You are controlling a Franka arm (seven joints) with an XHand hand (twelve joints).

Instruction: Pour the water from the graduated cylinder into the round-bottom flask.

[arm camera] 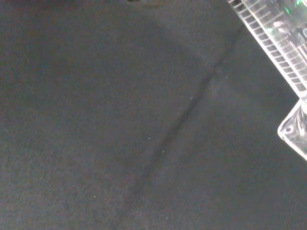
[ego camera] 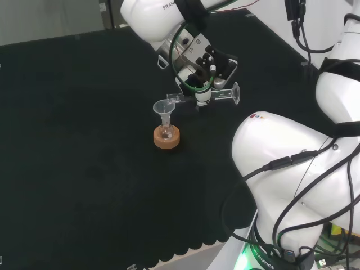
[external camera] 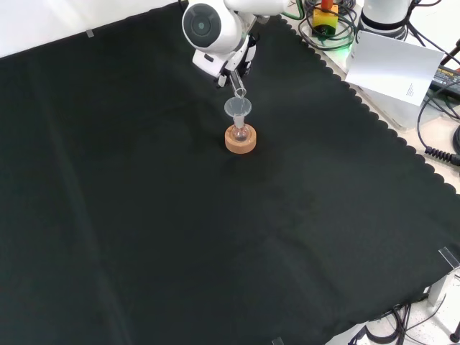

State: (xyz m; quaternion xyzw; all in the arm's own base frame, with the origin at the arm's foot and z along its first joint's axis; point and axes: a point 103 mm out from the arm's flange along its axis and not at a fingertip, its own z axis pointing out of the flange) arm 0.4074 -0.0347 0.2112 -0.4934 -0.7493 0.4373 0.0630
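Graduated cylinder [ego camera: 205, 96]: clamped in the hand [ego camera: 198, 70], long axis near horizontal in the head view, foot at 3 o'clock, mouth at 9 o'clock over the funnel [ego camera: 163, 108]. Round-bottom flask [ego camera: 166, 133]: under that funnel, on a cork ring [ego camera: 166, 139] on the tabletop [ego camera: 84, 140], at about 7 o'clock from the hand. Writing: graduation lines on the cylinder wall in the wrist view, no legible figures.

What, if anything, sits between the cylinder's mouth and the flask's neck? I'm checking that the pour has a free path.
Only a clear funnel, seated in the neck of the small round-bottom glass flask on its cork ring stand. The clear graduated cylinder, tipped nearly level in the black and white hand, has its mouth at the funnel's rim. Nothing else visible intervenes.
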